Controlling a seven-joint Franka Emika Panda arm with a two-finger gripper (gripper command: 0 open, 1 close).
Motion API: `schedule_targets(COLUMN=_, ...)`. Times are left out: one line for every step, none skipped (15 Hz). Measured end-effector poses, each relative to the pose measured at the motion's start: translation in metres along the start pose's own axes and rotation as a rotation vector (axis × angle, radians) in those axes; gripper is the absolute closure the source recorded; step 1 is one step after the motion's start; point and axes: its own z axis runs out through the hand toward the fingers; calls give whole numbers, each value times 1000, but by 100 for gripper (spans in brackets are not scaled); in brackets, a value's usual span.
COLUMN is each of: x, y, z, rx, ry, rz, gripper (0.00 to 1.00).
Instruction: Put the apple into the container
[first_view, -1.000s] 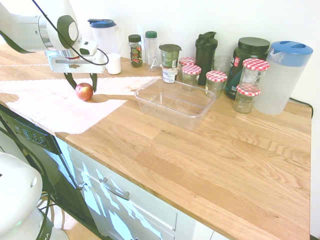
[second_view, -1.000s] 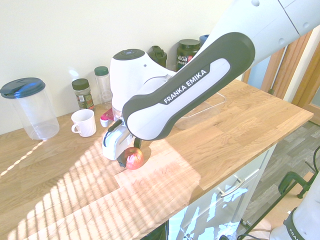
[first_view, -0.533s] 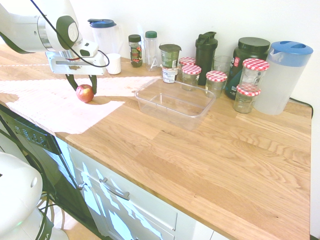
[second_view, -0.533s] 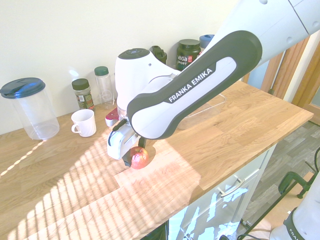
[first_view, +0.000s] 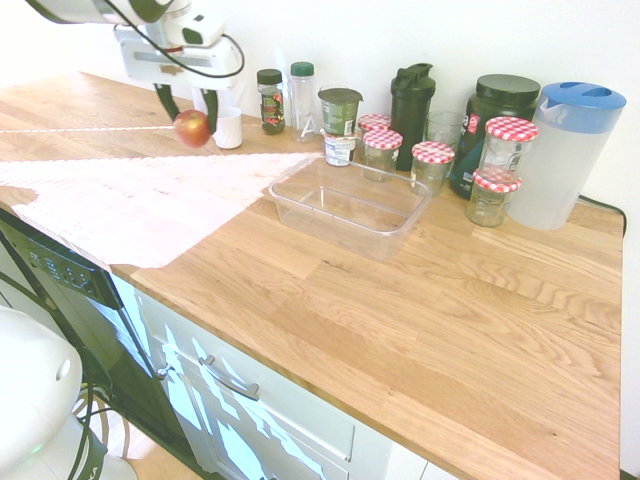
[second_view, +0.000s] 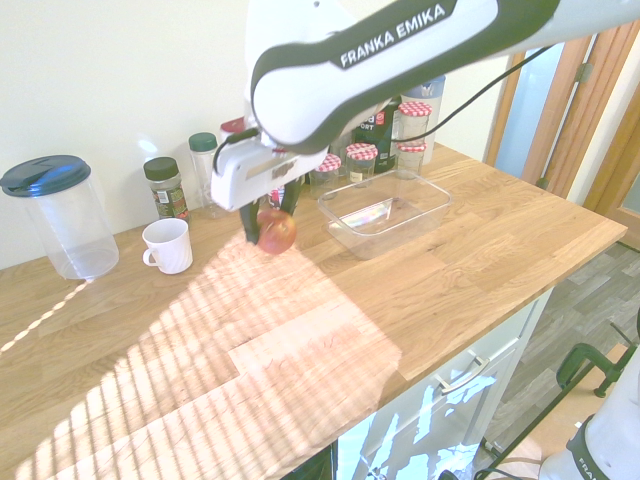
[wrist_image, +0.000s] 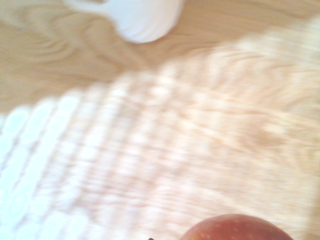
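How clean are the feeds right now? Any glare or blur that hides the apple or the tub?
First exterior view: a washed-out sun patch covers the counter left of the tub; the apple reads clearly. Second exterior view: striped sunlight on the wood, the apple motion-blurred in the end effector. Wrist view: soft and blurred, the apple cropped at the edge, the mug overexposed.
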Motion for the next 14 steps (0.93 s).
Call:
schedule_targets(x=27, y=19, z=-8, rx=-12, ry=-3, rz=50, gripper=100)
schedule_targets(x=53, y=40, z=-14, rx=-23, ry=-2, rz=98, gripper=100)
schedule_targets(x=75, y=63, z=-19, rx=-31, ry=2, rz=142, gripper=100)
schedule_targets(x=94, y=86, z=-21, rx=-37, ry=5, rz=182, gripper=100)
schedule_targets(x=112, y=109, z=-22, rx=-42, ry=8, rz=218, gripper=100)
schedule_targets(x=125, y=129, z=-23, rx=-48, ry=9, rz=247, gripper=100)
schedule_targets(x=135, y=148, z=-23, rx=-58, ry=8, rz=273, gripper=100)
schedule_targets(x=143, y=167, z=-21, rx=-67, ry=5, rz=298, gripper=100)
schedule_targets(x=149, y=184, z=-17, rx=-77, ry=3, rz=318, gripper=100)
schedule_targets(x=151, y=198, z=-9, rx=-87, ry=15, rz=331, gripper=100)
schedule_targets(x=150, y=208, z=3, rx=-94, ry=31, rz=334, gripper=100)
schedule_targets(x=146, y=215, z=16, rx=-101, ry=42, rz=337, gripper=100)
schedule_targets(x=141, y=220, z=29, rx=-107, ry=46, rz=340, gripper=100)
schedule_targets(x=136, y=223, z=39, rx=-116, ry=46, rz=342, gripper=100)
